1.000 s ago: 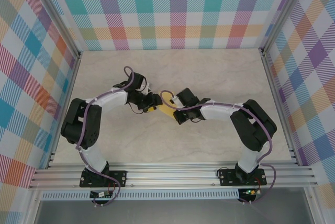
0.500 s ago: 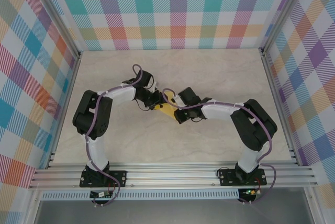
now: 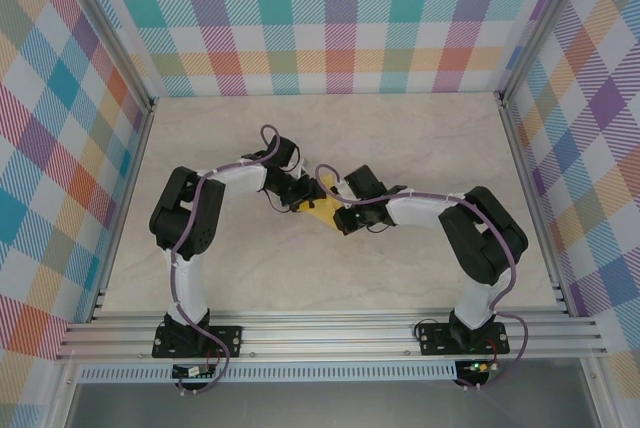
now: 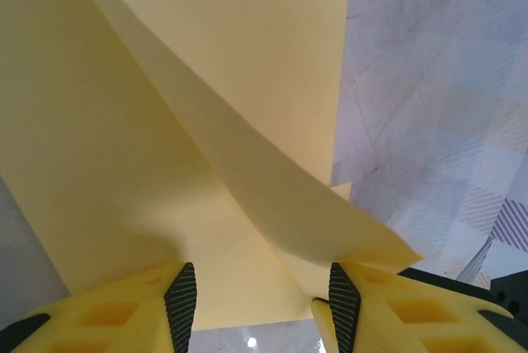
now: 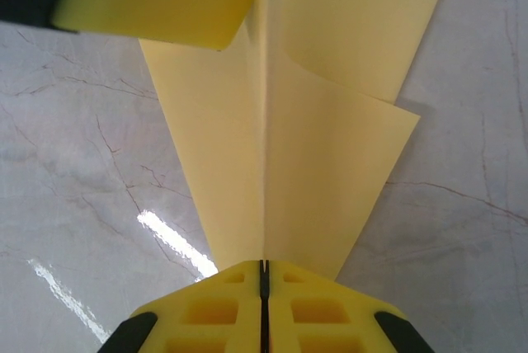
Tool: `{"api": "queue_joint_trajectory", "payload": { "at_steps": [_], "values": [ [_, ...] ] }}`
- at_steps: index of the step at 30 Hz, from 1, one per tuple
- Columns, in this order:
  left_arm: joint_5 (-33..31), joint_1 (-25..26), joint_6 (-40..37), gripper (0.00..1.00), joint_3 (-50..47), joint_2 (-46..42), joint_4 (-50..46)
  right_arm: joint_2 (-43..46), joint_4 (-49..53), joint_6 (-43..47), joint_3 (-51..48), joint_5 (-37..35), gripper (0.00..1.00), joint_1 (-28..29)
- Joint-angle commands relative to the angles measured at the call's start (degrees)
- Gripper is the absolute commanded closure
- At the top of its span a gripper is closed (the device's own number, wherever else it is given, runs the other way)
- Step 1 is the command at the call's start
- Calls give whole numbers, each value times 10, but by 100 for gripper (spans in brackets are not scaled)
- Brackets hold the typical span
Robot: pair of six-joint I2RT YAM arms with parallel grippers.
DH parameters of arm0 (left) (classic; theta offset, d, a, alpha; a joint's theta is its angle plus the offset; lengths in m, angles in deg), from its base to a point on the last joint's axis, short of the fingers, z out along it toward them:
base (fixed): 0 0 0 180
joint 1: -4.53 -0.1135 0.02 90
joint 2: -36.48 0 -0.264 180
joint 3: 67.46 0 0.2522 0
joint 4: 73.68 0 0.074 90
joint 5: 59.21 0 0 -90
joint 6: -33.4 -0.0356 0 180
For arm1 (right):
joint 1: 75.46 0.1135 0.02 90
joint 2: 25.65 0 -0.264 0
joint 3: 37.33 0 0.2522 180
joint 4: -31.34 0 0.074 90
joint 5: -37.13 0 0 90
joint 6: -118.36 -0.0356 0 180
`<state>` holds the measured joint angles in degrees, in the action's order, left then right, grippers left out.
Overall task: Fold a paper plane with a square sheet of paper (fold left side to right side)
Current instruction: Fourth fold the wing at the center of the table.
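- At the centre of the top view, the sheet of paper [image 3: 320,206] lies on the marbled table [image 3: 400,138]. It sits between the tips of the two arms and is partly hidden under them.
- At the bottom edge of the right wrist view, the right gripper [image 5: 262,275] is closed tight. Its jaws are pressed together on the near end of the paper's raised centre crease, and the two folded halves fan away toward the top of the frame.
- At the bottom of the left wrist view, the left gripper [image 4: 261,291] stands about half open, its pads [image 4: 180,308] well apart. A lifted flap of the paper runs down between them toward the right-hand finger; whether it touches a pad cannot be told.
- The paper looks very light, thin and limp. It bows where unsupported and would probably slide on the smooth tabletop, so one end needs pinning while the other is moved.
- It likely takes a lasting crease wherever it is pinched, and it could crumple or tear under a hard pull.
- The best hold seems to be a shallow grip on a free edge or corner of the lifted flap, away from the clamped crease.
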<state>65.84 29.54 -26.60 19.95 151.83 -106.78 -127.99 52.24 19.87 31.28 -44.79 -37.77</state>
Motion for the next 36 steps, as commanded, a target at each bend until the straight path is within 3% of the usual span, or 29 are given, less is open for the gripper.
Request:
{"api": "queue_joint_trajectory", "payload": {
  "at_steps": [1,10,21,36],
  "values": [
    [-3,6,-3,52,14,14,-4,-7,-12,-10,-10,22,93,-7],
    [-9,6,-1,51,17,21,-5,0,-22,-20,-13,49,88,-17],
    [-14,6,-1,51,17,23,-7,25,-20,-26,0,105,69,-45],
    [-16,7,-1,52,16,19,-8,-36,-55,-74,57,232,67,-93]
  ]
}}
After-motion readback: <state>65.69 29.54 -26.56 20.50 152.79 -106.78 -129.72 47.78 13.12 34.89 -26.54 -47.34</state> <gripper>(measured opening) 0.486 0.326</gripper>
